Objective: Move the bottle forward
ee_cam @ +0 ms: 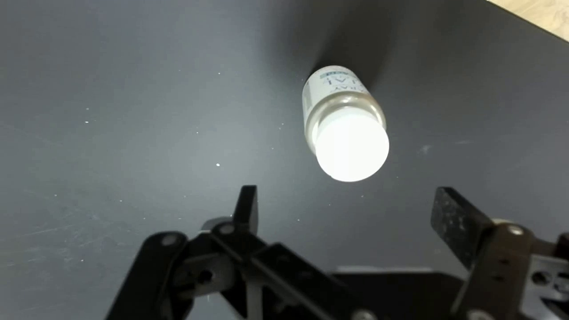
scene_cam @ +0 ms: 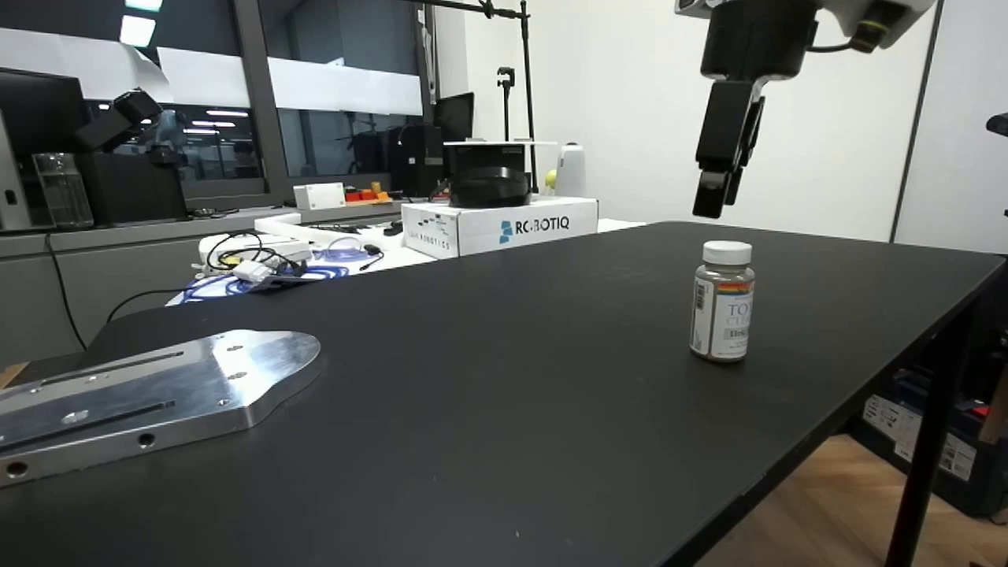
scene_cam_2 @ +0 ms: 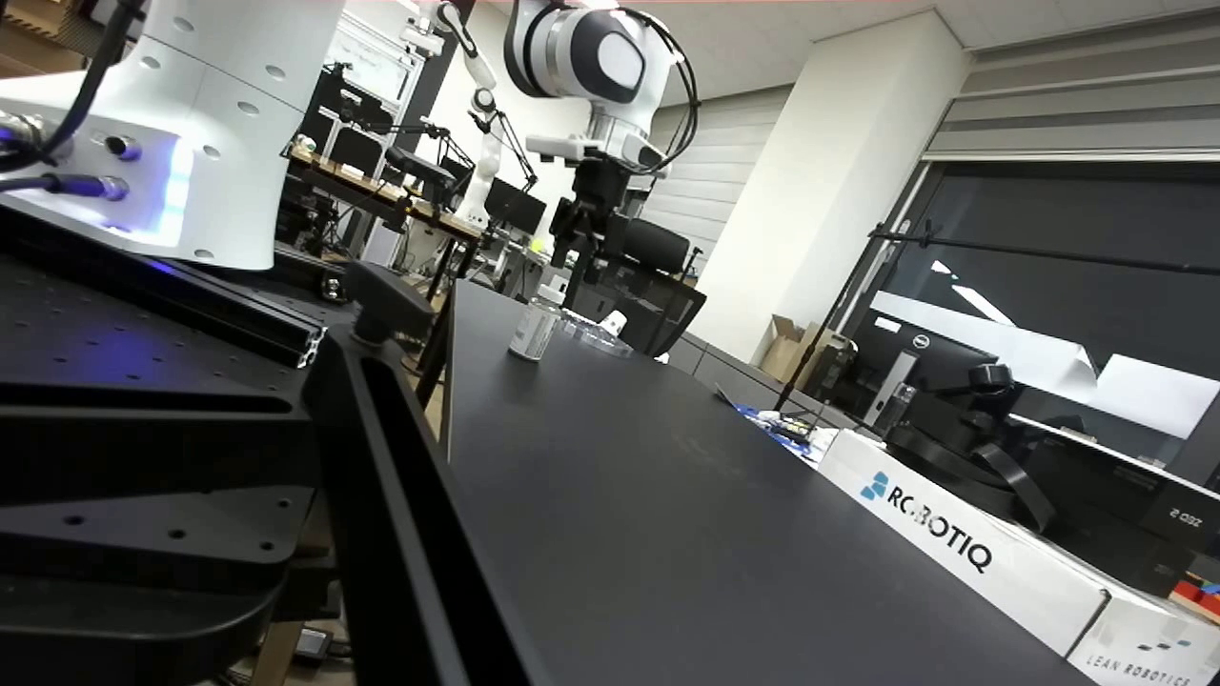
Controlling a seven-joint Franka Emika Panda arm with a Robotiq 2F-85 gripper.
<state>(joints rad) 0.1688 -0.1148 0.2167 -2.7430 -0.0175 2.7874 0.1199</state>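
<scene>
The bottle, small and white-capped with a white label and a reddish-orange band, stands upright on the black table in both exterior views point(scene_cam: 723, 315) point(scene_cam_2: 536, 329). In the wrist view the bottle point(ee_cam: 340, 106) lies ahead of the fingertips, its white cap facing the camera. My gripper point(scene_cam: 720, 189) hangs above the bottle, fingers pointing down, with a gap between its tips and the cap. It also shows in an exterior view point(scene_cam_2: 577, 257), dark against a black chair. In the wrist view my gripper point(ee_cam: 346, 206) is open, its fingers wide apart with nothing between them.
A silver metal plate point(scene_cam: 197, 386) lies on the table point(scene_cam: 488, 409). A white Robotiq box point(scene_cam: 524, 224) stands beyond the table's long edge, also seen in an exterior view point(scene_cam_2: 963, 543). Cables point(scene_cam: 260, 264) lie nearby. The bottle stands near the opposite table edge point(scene_cam: 819, 441).
</scene>
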